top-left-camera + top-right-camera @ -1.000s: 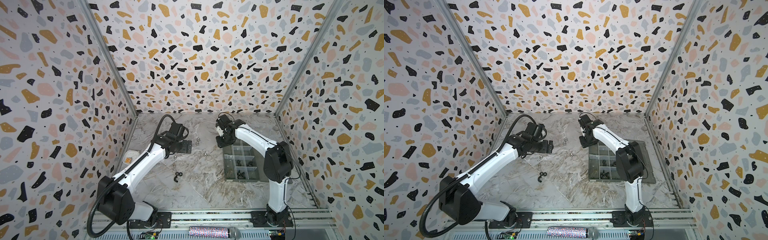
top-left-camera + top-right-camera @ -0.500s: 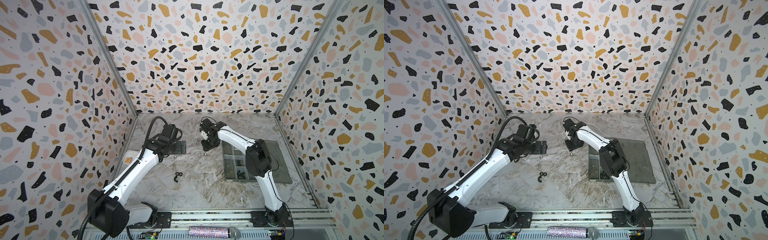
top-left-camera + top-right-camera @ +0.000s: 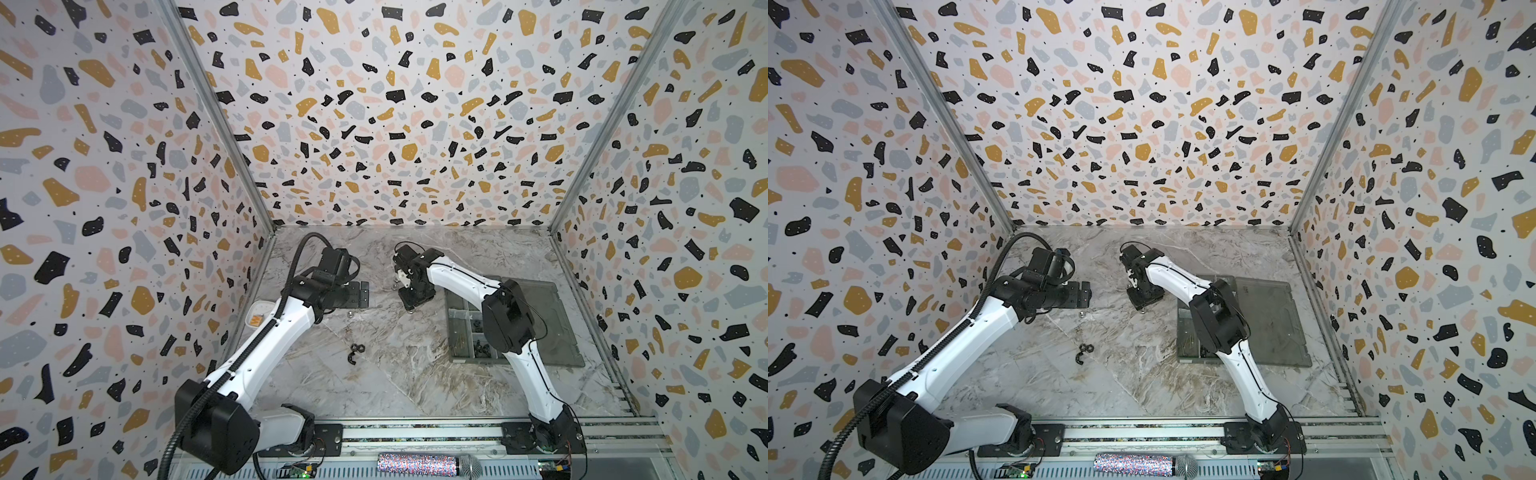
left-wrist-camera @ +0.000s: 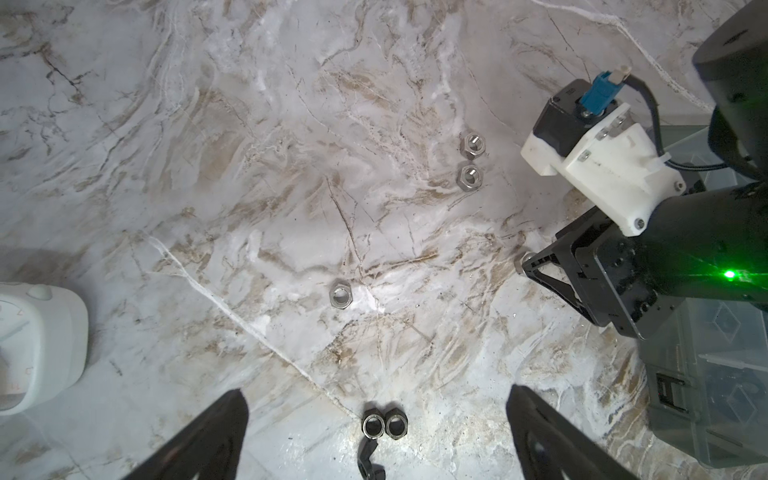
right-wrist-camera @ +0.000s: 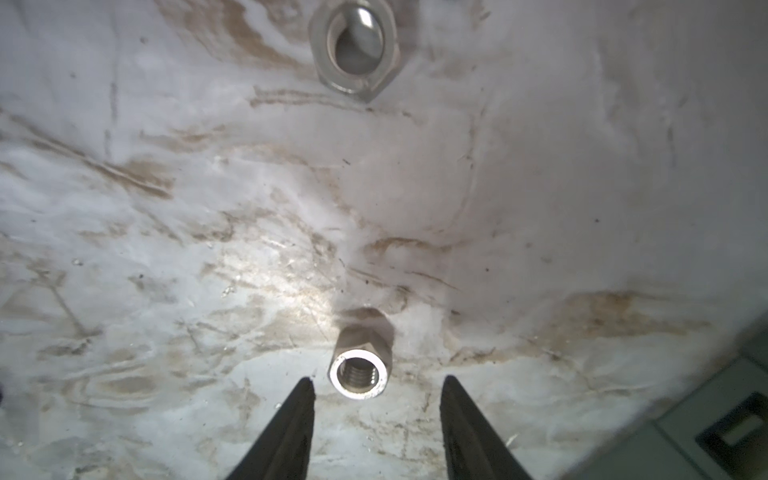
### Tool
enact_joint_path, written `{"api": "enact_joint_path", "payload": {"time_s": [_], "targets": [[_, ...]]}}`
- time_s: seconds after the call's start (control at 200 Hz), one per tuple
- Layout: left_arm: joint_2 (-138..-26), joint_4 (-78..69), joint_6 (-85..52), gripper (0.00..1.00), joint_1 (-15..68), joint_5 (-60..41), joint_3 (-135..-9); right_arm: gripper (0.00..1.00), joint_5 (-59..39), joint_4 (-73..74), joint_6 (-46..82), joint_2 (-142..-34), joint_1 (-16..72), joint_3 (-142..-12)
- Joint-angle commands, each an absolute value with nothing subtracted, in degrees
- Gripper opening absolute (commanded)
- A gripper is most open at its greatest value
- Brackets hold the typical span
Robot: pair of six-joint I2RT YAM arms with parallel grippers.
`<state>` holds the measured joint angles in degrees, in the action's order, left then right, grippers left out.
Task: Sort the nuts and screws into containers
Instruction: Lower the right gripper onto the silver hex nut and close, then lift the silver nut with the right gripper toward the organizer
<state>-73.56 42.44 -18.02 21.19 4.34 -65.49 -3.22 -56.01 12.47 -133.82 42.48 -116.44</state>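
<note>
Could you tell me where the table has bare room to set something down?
Free: marble between black nuts and front rail; strip along the back wall. Crowded: silver nuts between left end effector and right end effector; organiser box at right.

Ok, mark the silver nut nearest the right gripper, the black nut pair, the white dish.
silver nut [image 5: 360, 353], right wrist view, rim.
black nut pair [image 4: 385, 424], left wrist view, touching rims.
white dish [image 4: 72, 332], left wrist view, wall.

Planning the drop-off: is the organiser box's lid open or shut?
Open: the lid lies flat beside the uncovered compartments, in both top views.
</note>
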Motion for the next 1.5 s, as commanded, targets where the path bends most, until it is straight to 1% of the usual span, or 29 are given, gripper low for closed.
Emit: {"api": "enact_joint_path", "payload": {"time_s": [0.0, 0.185, 0.471, 0.581, 0.911, 1.111, 1.497], "targets": [[-72.16, 42.54, -16.90, 0.99, 20.64, 3.00, -64.61, 0.48, -2.46, -57.58, 12.34, -133.92, 43.31, -117.34], [-72.15, 42.36, -17.14, 0.99, 20.37, 2.55, -64.36, 0.43, -2.46, -57.22, 12.05, -135.14, 43.55, -117.78], [-71.70, 42.54, -17.49, 0.99, 20.14, 2.81, -64.16, 0.42, -2.59, -56.56, 11.29, -135.20, 43.77, -115.73], [-71.54, 42.63, -17.57, 0.99, 20.05, 2.88, -64.15, 0.35, -2.54, -56.61, 11.25, -135.45, 43.81, -115.68], [-71.11, 42.73, -17.86, 0.99, 20.03, 2.64, -63.94, 0.35, -2.67, -55.62, 11.11, -135.69, 43.77, -114.23], [-70.93, 42.80, -17.86, 0.99, 19.88, 2.72, -63.99, 0.26, -2.78, -55.11, 10.90, -135.04, 43.77, -113.29], [-70.31, 42.91, -18.14, 0.99, 19.94, 3.52, -63.92, 0.21, -2.82, -54.74, 11.29, -131.98, 43.77, -112.24]]}}
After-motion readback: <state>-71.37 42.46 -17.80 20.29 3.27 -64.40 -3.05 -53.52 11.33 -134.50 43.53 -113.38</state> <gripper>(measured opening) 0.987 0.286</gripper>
